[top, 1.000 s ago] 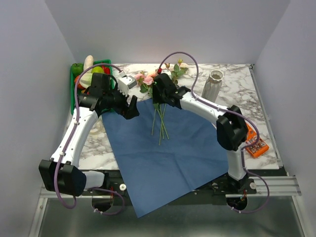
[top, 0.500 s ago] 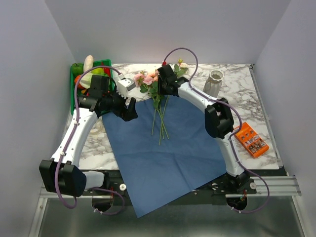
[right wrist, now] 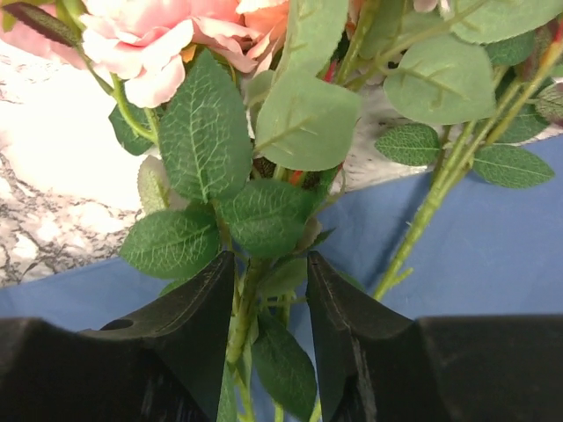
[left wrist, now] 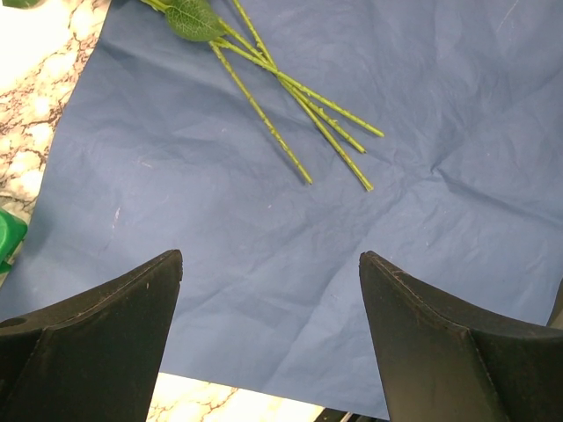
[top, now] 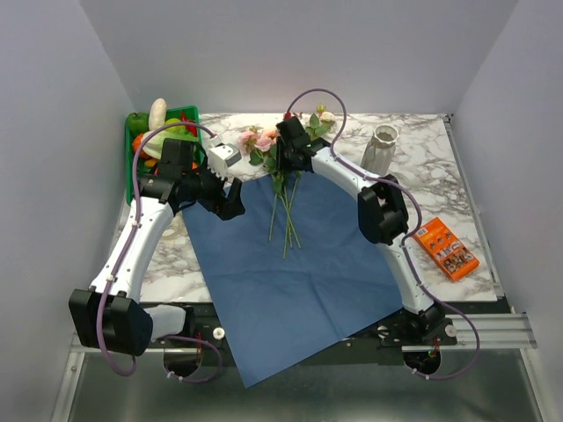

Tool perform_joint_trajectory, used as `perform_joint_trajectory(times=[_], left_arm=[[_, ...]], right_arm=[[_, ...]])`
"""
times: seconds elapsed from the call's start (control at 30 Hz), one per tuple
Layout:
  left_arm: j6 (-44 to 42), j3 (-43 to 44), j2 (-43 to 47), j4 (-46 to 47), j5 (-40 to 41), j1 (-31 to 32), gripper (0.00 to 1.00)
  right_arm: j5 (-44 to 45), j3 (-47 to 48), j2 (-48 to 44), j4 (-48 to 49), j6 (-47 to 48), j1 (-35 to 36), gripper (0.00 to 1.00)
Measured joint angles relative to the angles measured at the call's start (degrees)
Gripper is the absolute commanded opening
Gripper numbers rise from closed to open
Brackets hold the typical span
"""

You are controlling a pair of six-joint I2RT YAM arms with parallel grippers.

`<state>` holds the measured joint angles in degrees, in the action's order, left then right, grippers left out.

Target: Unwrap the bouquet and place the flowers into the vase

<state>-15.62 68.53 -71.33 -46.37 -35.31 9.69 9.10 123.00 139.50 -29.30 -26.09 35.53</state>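
Top view: the blue paper sheet [top: 290, 281] lay open on the worktop [top: 440, 176]. The flowers [top: 286, 211] lay at the sheet's far edge, w/ stems on the sheet & blooms just beyond it. The vase [top: 380, 149] stood upright beyond the sheet's far right corner, apart from it. Left claw [top: 230, 200] hovered over the sheet's far left part.

Left wrist: claw was wide, holding nothing; stem ends lay on the sheet.

Right wrist: right claw [right wrist: 271, 264] was narrow, straddling stems & leaves at the sheet's edge.

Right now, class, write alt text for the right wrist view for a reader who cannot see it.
The right gripper straddles the green stems of the flowers just below the leaves, one black finger on each side; whether it pinches them is unclear. Pink roses fill the top, above blue paper and a marble table.
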Motion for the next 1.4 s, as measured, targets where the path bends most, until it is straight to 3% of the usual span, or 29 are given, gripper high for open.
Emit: perform_joint_trajectory(times=[0.23,0.33,0.5,0.7,0.97,1.07,1.4], left_arm=[[0.00,-0.17,0.66,0.02,0.13,0.00,0.90],[-0.04,-0.35,1.27,0.02,0.28,0.00,0.90],[0.02,-0.85,1.70,0.04,0.42,0.00,0.90],[1.01,-0.85,1.66,0.22,-0.02,0.00,0.90],[1.77,-0.85,0.92,0.46,-0.26,0.00,0.95],[1.77,-0.85,0.92,0.46,-0.28,0.00,0.99],[1.77,-0.85,-1.29,0.48,-0.28,0.00,0.99]], right_arm=[[-0.83,1.64,2.38,-0.50,-0.81,0.04,0.17],[-0.90,0.15,1.40,0.63,-0.94,0.04,0.14],[-0.83,-7.89,-5.05,2.56,-0.72,0.26,0.13],[-0.66,-15.87,-16.61,6.34,-0.13,1.75,0.20],[-0.74,-32.74,-32.22,22.36,1.38,3.50,0.22],[-1.07,-38.36,-35.10,28.30,2.32,3.93,0.24],[-0.66,-51.74,-42.47,41.83,6.38,8.00,0.23]])
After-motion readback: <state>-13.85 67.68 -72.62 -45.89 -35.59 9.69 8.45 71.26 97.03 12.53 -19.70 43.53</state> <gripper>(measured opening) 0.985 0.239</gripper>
